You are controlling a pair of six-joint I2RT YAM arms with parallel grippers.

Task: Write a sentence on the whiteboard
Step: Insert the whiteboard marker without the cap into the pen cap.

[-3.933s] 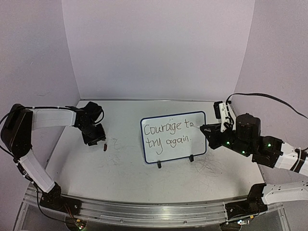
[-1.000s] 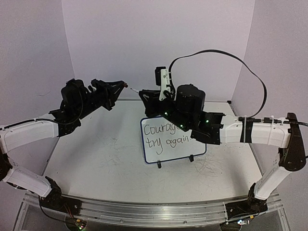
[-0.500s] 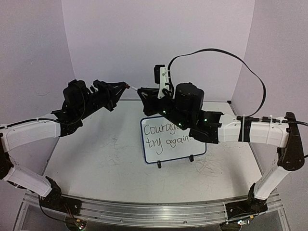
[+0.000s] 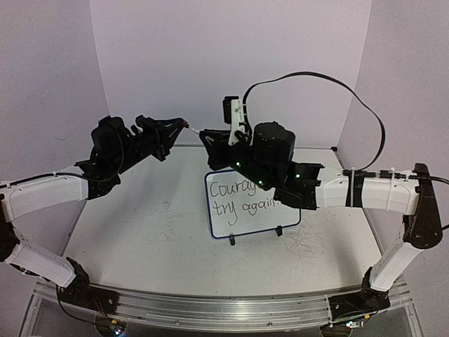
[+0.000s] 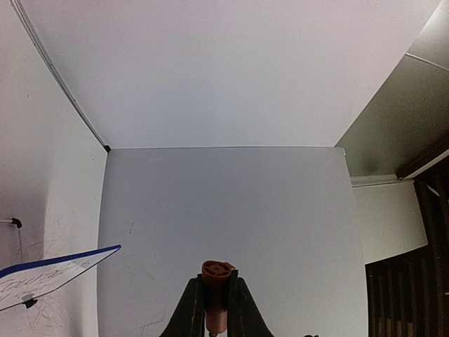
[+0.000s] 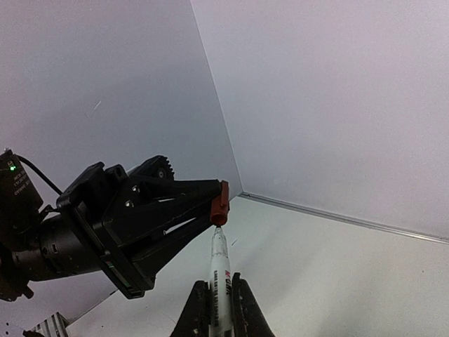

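The whiteboard (image 4: 254, 220) stands upright on two black feet mid-table. The sentence (image 4: 237, 199) reads "Courage... try again." in two lines, its right end hidden behind my right arm. Both grippers are raised above the table's back edge, tips facing each other. My left gripper (image 4: 184, 126) (image 5: 217, 282) is shut on a red marker cap (image 5: 217, 274) (image 6: 220, 203). My right gripper (image 4: 208, 135) (image 6: 219, 286) is shut on a white marker (image 6: 220, 270) (image 4: 197, 130). The marker's tip sits at the cap's open mouth. The whiteboard's corner (image 5: 63, 267) shows in the left wrist view.
A black cable (image 4: 316, 76) arcs high over the right arm. Purple walls close in the back and both sides. Faint grey scribbles (image 4: 167, 230) mark the tabletop left of the board. A metal rail (image 4: 210, 309) runs along the near edge.
Both arms have lifted off the table, the left one with the cap. Over the last second the right gripper edged left, bringing the marker tip to the cap.
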